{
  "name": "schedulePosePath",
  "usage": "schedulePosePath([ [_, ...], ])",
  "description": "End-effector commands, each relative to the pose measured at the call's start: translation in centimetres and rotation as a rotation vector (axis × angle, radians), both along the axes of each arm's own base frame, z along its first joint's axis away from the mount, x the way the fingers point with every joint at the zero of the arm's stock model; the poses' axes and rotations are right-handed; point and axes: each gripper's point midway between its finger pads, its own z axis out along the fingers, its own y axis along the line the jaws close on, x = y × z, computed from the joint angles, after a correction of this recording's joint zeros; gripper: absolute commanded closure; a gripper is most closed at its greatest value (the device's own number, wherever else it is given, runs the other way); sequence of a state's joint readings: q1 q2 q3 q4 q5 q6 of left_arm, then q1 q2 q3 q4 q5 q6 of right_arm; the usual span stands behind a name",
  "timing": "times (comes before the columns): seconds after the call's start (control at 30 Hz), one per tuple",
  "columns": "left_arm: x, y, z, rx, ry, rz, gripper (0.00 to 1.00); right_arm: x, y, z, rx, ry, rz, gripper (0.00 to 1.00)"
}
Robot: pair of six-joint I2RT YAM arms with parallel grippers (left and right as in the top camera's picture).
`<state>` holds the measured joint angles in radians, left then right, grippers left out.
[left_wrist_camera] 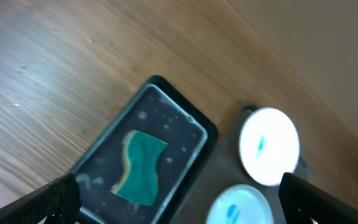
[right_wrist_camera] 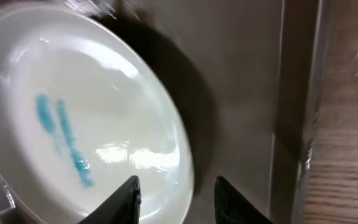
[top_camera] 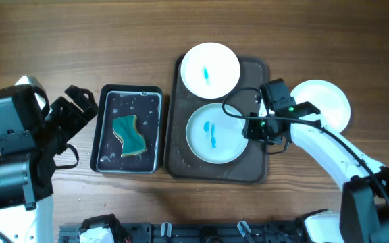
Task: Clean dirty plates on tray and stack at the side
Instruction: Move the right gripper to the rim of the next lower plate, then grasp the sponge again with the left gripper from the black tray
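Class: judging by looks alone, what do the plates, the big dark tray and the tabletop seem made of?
Plates: glazed ceramic or melamine, hard to tell; glossy white with bright glare. Tray: probably moulded plastic, dull brown-grey, rounded raised rim. Tabletop: wood or wood-look laminate; grain lines show.

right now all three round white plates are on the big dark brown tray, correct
Not all three. The overhead view shows only two round white plates on the big dark brown tray: the far smeared plate and the near smeared plate. The third white plate lies on the wooden table to its right.
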<state>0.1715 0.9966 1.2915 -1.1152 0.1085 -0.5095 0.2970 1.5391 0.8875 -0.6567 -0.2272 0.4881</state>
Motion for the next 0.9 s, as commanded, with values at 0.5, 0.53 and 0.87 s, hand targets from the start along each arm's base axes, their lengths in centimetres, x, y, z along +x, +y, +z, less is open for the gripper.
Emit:
schedulePosePath([
  [0.5, -0.9, -7.5, -25.6, -0.052, 0.772, -0.275, 0.50, 2.4, 0.2, 9.4, 0.035, -0.297, 0.070, 0.52],
  [0.53, -0.9, -7.8, -26.5, -0.025, 0.794, -0.287, 0.56, 2.4, 0.2, 9.4, 0.035, -0.296, 0.069, 0.52],
  [0.87, -0.8, -8.1, -29.9, 0.036, 0.868, -0.233, 0.96, 2.1, 0.0, 9.2, 0.031, -0.278, 0.069, 0.52],
])
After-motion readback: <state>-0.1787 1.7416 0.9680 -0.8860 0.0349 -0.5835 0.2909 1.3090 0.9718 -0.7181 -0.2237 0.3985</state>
